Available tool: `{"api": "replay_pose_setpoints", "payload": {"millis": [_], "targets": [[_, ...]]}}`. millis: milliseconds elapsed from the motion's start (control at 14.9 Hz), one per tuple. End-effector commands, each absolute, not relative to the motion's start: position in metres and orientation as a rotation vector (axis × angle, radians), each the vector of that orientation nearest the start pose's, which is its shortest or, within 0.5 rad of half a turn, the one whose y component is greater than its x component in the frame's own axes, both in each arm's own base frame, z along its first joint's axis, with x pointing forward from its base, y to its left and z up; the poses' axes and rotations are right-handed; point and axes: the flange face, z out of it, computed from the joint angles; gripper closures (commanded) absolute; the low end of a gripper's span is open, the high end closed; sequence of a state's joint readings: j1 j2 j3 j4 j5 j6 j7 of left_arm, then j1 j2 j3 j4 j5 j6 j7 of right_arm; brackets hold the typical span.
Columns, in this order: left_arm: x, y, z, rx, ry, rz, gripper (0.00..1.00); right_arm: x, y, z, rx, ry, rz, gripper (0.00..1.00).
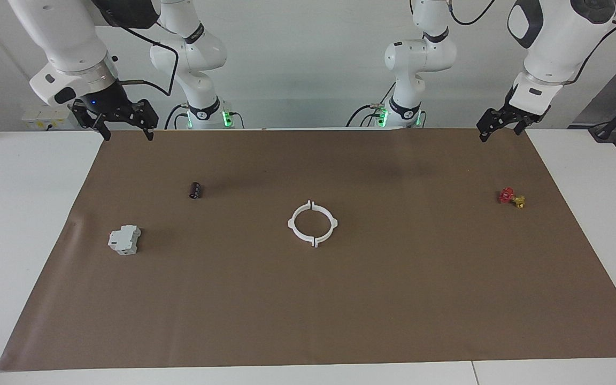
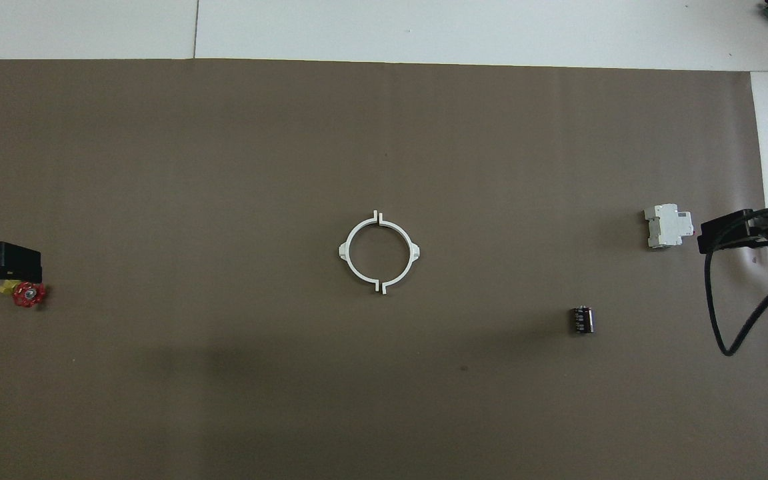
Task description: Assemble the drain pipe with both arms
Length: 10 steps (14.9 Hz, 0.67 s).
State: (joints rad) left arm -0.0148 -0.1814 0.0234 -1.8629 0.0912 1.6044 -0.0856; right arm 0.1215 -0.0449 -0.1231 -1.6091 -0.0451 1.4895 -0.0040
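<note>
The drain pipe [image 1: 313,223] lay on the brown mat [image 1: 340,310] as one ring, its halves meeting, so I judged it joined. My left gripper [image 1: 494,124] and right gripper [image 1: 123,122] hung wide and empty, well apart from it. The grey block [image 1: 124,239], black cylinder [image 1: 195,190] and red valve [image 1: 510,197] blocked nothing.

My glossy white plastic arms [image 1: 67,43] gleam above a matt brown paper sheet [image 1: 340,299]; the thin white plastic ring [image 1: 313,223] looks smooth.
</note>
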Motion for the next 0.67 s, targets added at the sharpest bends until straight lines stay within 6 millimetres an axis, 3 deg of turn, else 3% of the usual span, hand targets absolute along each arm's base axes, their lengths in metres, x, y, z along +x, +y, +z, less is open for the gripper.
{"api": "replay_pose_setpoints", "payload": {"millis": [0,538,605], "targets": [[0.491,0.011,0.593,-3.061,-0.106,0.111,0.00,0.526,-0.011,0.628,-3.154,-0.033,0.120,0.00],[0.494,0.028,0.597,-3.072,-0.089,0.053,0.00,0.526,-0.011,0.628,-3.154,-0.033,0.120,0.00],[0.501,0.029,0.586,-3.071,-0.090,0.078,0.00,0.526,-0.011,0.628,-3.154,-0.033,0.120,0.00]]}}
